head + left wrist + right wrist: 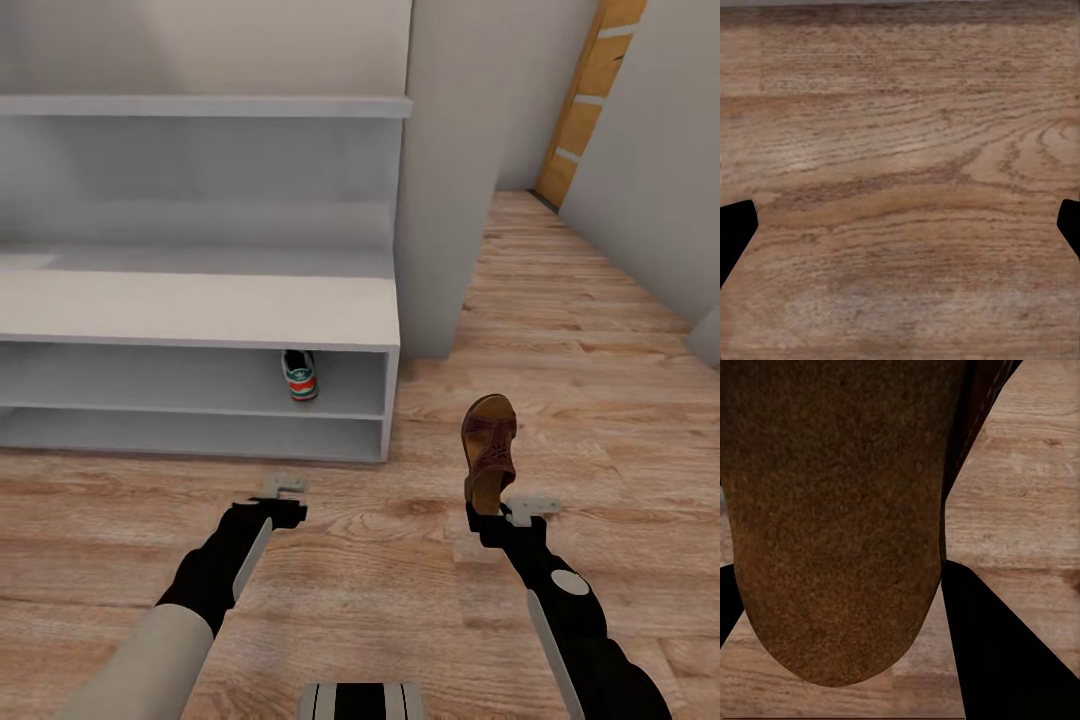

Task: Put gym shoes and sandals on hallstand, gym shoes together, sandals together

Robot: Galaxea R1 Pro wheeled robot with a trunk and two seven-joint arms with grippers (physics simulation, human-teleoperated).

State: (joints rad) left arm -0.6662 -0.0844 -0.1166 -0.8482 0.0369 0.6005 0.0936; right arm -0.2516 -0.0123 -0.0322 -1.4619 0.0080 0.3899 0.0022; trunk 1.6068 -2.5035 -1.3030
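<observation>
We see a pale shoe rack (200,310) standing on the wooden floor (400,560), one sneaker (299,375) on its shelf.

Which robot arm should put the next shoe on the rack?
The right. Its claw already holds a brown sandal up off the floor, near the shoe rack. The left claw is open and empty.

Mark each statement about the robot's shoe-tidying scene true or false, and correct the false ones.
1. The right hand holds a sandal. True.
2. A gym shoe sits on the hallstand's flat top. False: it sits on the upper open shelf, under the top.
3. The left hand is holding a gym shoe. False: it is empty, over the wood floor.
4. The held sandal is off the floor. True.
</observation>
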